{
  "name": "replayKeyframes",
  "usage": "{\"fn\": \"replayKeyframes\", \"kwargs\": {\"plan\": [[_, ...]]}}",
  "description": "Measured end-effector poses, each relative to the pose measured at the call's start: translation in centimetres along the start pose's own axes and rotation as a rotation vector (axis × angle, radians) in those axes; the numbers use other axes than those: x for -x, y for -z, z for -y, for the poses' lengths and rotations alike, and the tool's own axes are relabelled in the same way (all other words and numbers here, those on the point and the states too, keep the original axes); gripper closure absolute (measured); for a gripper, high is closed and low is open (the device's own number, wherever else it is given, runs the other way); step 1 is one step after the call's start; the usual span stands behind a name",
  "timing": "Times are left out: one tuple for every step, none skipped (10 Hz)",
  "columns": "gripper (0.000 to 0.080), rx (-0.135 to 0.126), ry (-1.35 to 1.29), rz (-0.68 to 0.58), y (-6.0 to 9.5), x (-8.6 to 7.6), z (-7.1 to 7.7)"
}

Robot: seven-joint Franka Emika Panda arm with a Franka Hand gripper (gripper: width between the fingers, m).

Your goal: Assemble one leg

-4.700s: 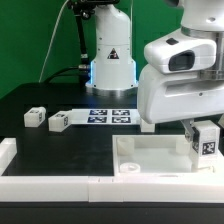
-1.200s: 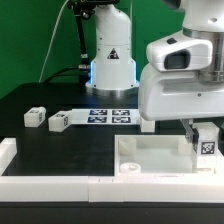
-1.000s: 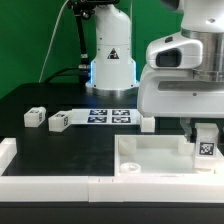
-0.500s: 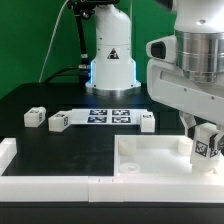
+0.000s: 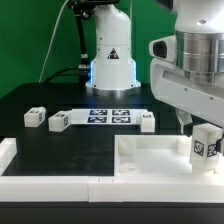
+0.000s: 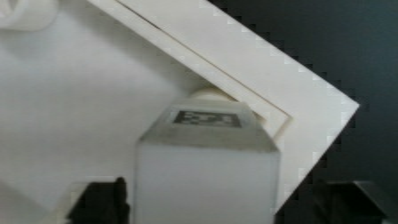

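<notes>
Pictured from the exterior view: the leg [image 5: 207,146] standing upright in a corner of the white tray-like piece [image 5: 150,158], at that view's right, tag toward the camera. Just above and beside it, the gripper [image 5: 188,124], with only one of its dark fingers [image 5: 183,121] showing. Caught by the wrist view alone: both fingers [image 6: 107,202] spread apart, flanking the leg [image 6: 205,160] with clear gaps, clamped on nothing. Seen only from outside: three more pegs [image 5: 58,121] lying on the black table [image 5: 70,140], near the marker board [image 5: 112,115].
</notes>
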State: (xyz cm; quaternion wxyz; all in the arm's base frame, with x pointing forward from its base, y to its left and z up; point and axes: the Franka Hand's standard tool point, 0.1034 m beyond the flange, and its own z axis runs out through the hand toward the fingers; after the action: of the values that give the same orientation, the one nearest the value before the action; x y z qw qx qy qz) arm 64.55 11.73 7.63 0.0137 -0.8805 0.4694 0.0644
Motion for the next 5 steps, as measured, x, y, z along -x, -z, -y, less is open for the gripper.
{"fn": "replayKeyframes", "kwargs": {"plan": [[0.0183, 0.0, 0.138, 0.0, -0.05, -0.04, -0.05], [0.0157, -0.003, 0.288, -0.004, -0.24, -0.08, -0.12], [0.0157, 0.004, 0.395, -0.008, -0.32, 0.16, -0.09], [0.0152, 0.01, 0.526, -0.013, -0.33, 0.53, 0.08], [0.015, 0.012, 0.664, -0.014, -0.33, 0.65, 0.15]]}}
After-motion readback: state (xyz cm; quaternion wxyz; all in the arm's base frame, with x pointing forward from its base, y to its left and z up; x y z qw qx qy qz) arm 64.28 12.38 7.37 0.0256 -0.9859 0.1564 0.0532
